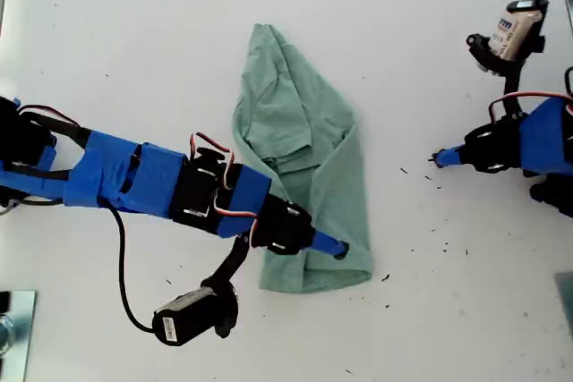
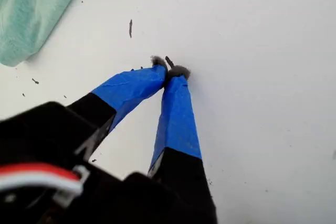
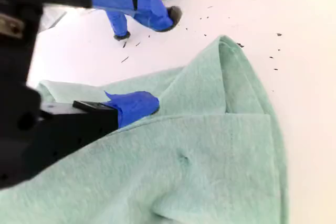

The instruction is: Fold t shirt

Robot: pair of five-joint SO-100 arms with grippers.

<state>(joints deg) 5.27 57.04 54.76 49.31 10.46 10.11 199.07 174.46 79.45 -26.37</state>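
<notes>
T shirt [image 1: 304, 176]: one, pale sage-green, lying in a rough lengthwise bundle near the middle of the white table [image 1: 134, 42], already doubled over itself.

My second gripper [image 3: 137, 106]: reaches in from the exterior view's left, blue-taped tip [image 1: 333, 246] down on the near corner of the cloth. In the second wrist view both taped fingers show, spread apart, one resting on an upper layer with a fold of fabric rising in front of it. The other finger is clear of that layer, and so the jaws are not pinching the shirt. Judgement: the tip sits at this corner either to take hold of the hem for another fold or to press the fold flat.

My first gripper [image 2: 169, 71]: on the exterior view's right [image 1: 440, 158], well apart from the shirt. Fingers pressed together at the tips, nothing between them, tips at or just above bare table. Shirt edge visible only at the corner of its wrist view [image 2: 31, 14]. Judgement: parked clear so the other arm can work without snagging.

Count: one shirt; two arms; two grippers, both blue-taped; two wrist cameras, each hanging beside its arm in the exterior view. Dark specks [image 1: 443, 243] scattered on the table between shirt and first gripper, too small to identify.

Fold looks partway done; outline uneven, narrow at the far end.
</notes>
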